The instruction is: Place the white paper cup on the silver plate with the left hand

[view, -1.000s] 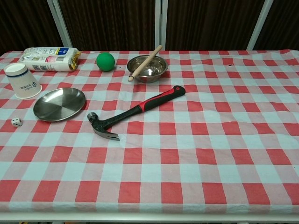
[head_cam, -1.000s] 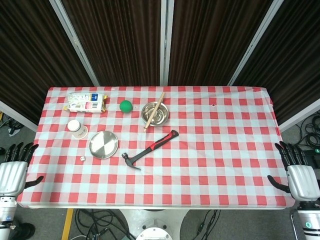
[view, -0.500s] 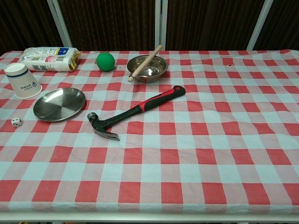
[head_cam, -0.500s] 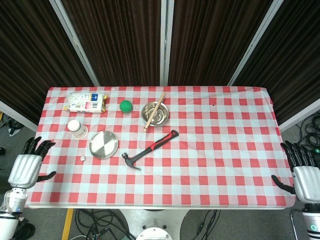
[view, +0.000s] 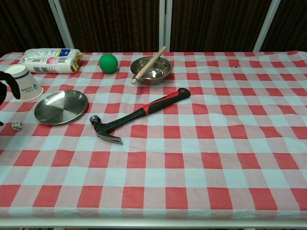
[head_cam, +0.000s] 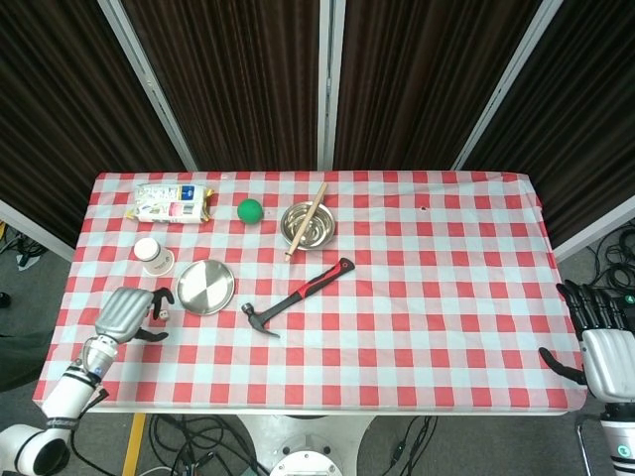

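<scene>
Left hand (head_cam: 127,310): fingers apart, holding nothing; over the table's (head_cam: 446,297) left edge, near the silver plate (head_cam: 206,287).
White paper cup (head_cam: 153,255): inverted, near left edge, just beside the plate.
Right hand (head_cam: 601,352): spread, empty, off the right edge.

No wording can be read in full anywhere. The white paper cup (view: 25,84) carries a small dark blue mark with tiny print on its side, too small to make out. The packet (view: 50,60) at the far left of the surface shows blue and dark printed panels, also illegible. The small die (view: 17,125) shows dark pips.
</scene>
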Controlling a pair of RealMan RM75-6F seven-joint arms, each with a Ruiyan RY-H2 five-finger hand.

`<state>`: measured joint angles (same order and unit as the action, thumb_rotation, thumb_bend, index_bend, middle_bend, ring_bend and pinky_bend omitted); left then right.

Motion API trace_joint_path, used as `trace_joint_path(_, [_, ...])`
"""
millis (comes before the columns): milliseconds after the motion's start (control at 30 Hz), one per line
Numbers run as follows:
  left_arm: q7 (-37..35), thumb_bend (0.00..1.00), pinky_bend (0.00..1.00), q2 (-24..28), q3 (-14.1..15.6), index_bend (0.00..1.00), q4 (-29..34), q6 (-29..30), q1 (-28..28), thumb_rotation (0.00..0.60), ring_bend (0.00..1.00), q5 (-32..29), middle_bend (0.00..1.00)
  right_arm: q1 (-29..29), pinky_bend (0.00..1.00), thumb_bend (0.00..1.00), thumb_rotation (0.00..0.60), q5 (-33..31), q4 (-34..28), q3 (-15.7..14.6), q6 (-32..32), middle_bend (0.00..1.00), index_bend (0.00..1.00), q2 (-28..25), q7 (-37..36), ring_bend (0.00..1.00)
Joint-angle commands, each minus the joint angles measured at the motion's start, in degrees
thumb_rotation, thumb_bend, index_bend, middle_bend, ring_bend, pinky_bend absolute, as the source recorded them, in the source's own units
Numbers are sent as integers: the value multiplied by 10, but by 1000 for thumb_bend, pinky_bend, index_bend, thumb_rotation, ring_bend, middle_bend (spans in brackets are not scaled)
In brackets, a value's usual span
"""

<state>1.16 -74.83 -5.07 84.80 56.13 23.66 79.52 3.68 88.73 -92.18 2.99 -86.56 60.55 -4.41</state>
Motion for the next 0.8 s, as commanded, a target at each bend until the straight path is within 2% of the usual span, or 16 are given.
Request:
trace_joint_path(33, [3,2,874,-30,-7,433,-21,-26,18,600,715,-37,718,6,0,116,600,1,-3,-6,17,60,0,-4,-2,0])
trace_joint_path(200, [18,37,941,-62,-19,439,-45,-35,25,600,763,-86,759,11,0,117,600,2,-3,-8,28,60,0,-5,-6,0])
trace_joint_path(533, [63,103,944,-89,-15,441,-86,-58,35,600,766,-148,761,12,0,117,600,0,-3,-6,27,60,0,-9,-10,0])
trace_joint_path(800, [52,225,944,-103,-12,454,-112,-79,38,600,769,-174,765,11,0,117,600,1,-2,-7,25,60,0,-10,-14,0])
